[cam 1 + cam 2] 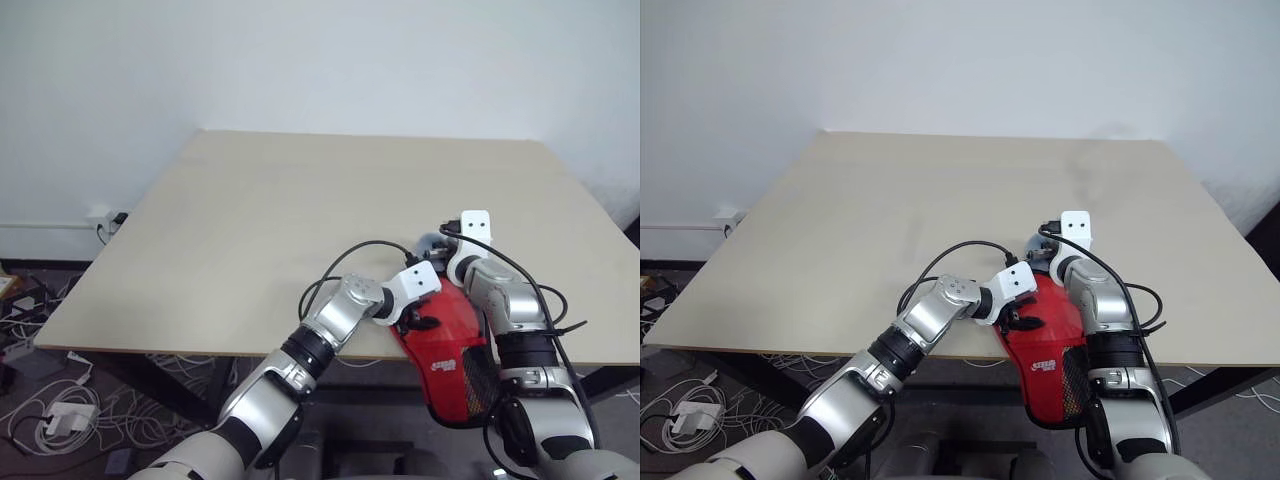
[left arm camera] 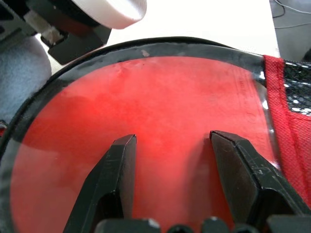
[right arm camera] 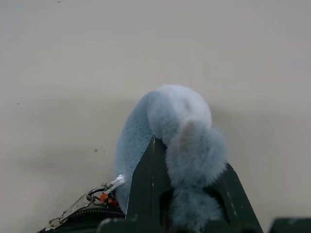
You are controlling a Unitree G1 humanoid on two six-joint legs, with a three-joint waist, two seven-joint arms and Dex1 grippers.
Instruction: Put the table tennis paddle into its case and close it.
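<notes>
**op:** Nearest to me in the head view is the case (image 1: pixel 445 350), red with a black mesh patch and a small white logo. It lies at the near right edge of the table (image 1: pixel 300 210), with its narrow end hanging off the edge toward me and its long axis running away from me.

**reply:** And the pincers?

**op:** Left wrist view: the left gripper (image 2: pixel 172 145) has its fingers spread apart over the glossy red face, holding nothing. Black edging rims it, with mesh to one side.

**op:** Right wrist view: the right gripper (image 3: pixel 187 160) is clamped on a fluffy grey-blue pompom (image 3: pixel 170 126), which hangs off the metal zipper pull (image 3: pixel 82 206).
</notes>
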